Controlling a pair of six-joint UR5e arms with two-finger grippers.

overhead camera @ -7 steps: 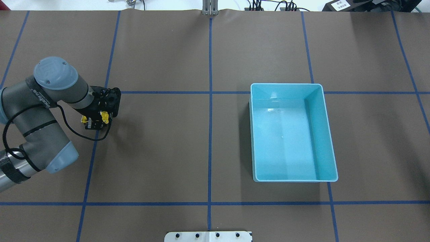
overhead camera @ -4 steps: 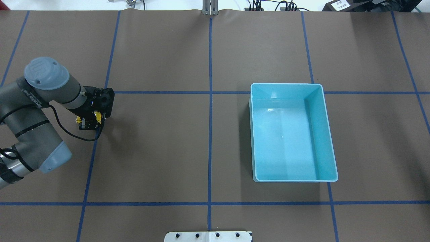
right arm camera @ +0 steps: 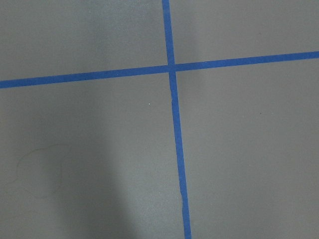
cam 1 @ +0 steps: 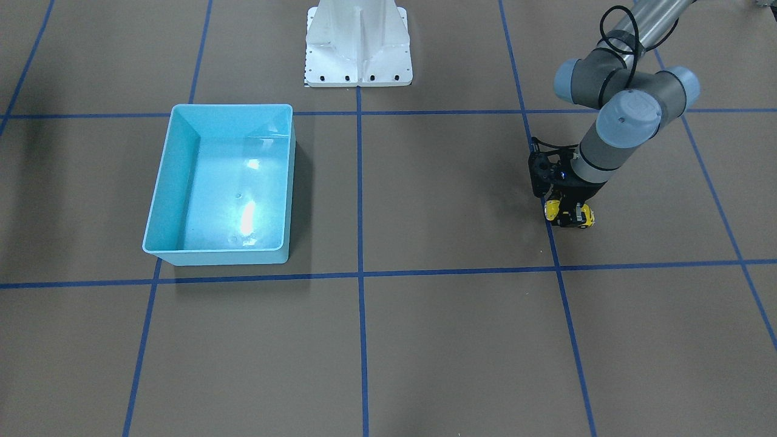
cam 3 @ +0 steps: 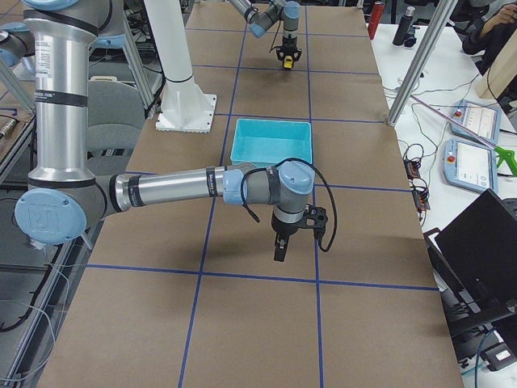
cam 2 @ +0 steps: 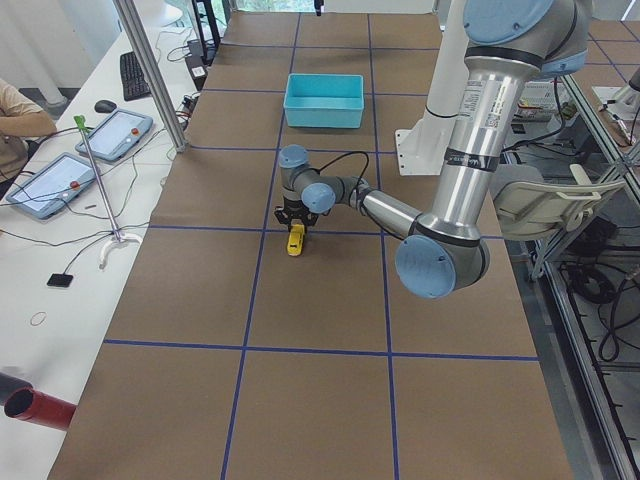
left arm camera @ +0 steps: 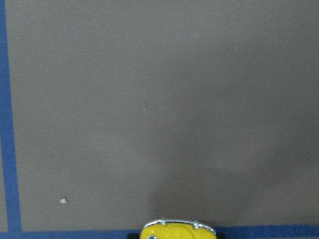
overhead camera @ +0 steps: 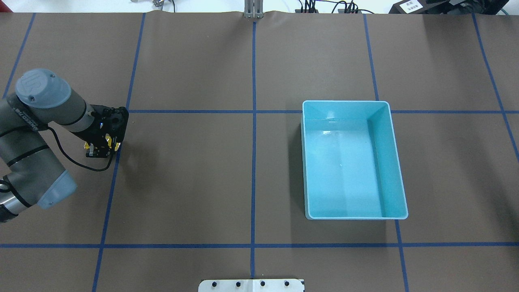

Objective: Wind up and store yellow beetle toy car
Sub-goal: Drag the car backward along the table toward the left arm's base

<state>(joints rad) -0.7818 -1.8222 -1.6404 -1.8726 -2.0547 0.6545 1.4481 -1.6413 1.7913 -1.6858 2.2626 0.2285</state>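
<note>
The left fingers [cam 1: 568, 216] are clamped across the middle of the tiny glossy yellow beetle-shaped toy car [cam 1: 552, 210], with yellow showing on either side. The car sits low at the brown paper-covered surface [overhead camera: 194, 182], beside a blue tape line [overhead camera: 111, 178]. I cannot tell whether its wheels bear on the paper. The light-blue rectangular plastic bin [overhead camera: 388, 162] is well apart, across the centre line. The right fingers [cam 3: 279, 249] show in a side view only, so I cannot tell their state. I judge the wind-up step to be in hand, with storing not yet begun. Next move: press the wheels down and drag the car backward, then lift and carry it to the bin.
</note>
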